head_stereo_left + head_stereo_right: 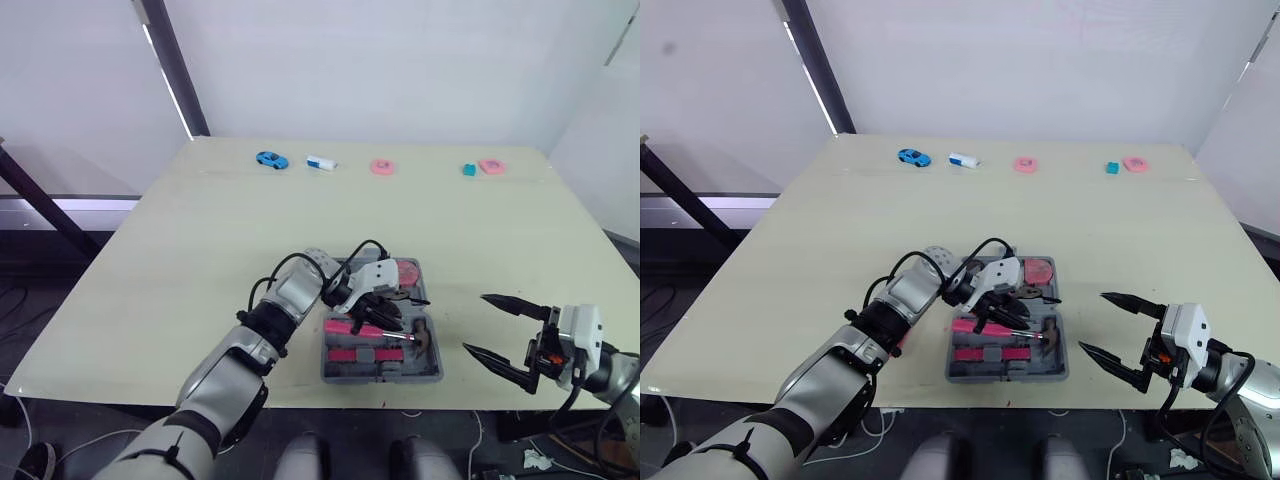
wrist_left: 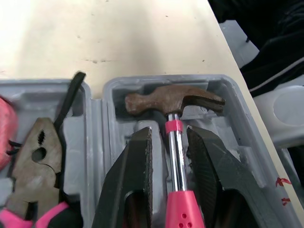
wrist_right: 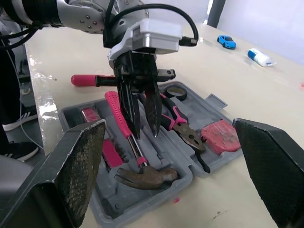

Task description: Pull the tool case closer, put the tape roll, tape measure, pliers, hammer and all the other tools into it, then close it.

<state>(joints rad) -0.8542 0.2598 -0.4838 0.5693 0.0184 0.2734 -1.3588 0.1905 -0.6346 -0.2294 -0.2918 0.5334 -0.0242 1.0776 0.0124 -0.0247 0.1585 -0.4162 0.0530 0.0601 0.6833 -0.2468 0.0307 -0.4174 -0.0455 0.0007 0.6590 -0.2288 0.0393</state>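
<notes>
Hovering over the open tool case [image 1: 433, 350], the left gripper [image 2: 169, 130] points its two black fingers [image 2: 137, 166] down on either side of the hammer [image 2: 171, 102], just behind the rusty head. Its jaws stand slightly parted, with a thin gap showing between each finger and the chrome shaft, so nothing is clamped. The hammer lies flat in its moulded recess in one half of the grey case, pink handle running back under the gripper. In the neighbouring half the pliers [image 2: 38, 161] lie with their jaws closed, beside a pink-red tape measure [image 3: 218, 135]. A black tape roll [image 3: 175, 91] sits at the case's far rim; whether it is inside or just outside I cannot tell. A pink-handled tool [image 3: 88, 80] with a dark shaft lies along that same side, behind the left gripper. The case rests near the front edge of the pale surface [image 1: 200, 250]

The right gripper [image 1: 474, 322] hangs just beside the case on its right, near the front edge, jaws spread wide and holding nothing

Along the far edge of the surface, well apart from the case, stand a blue toy car [image 1: 271, 159], a small white object [image 1: 321, 162], two pink rings [image 1: 381, 167] [image 1: 490, 166] and a teal block [image 1: 468, 170]
</notes>
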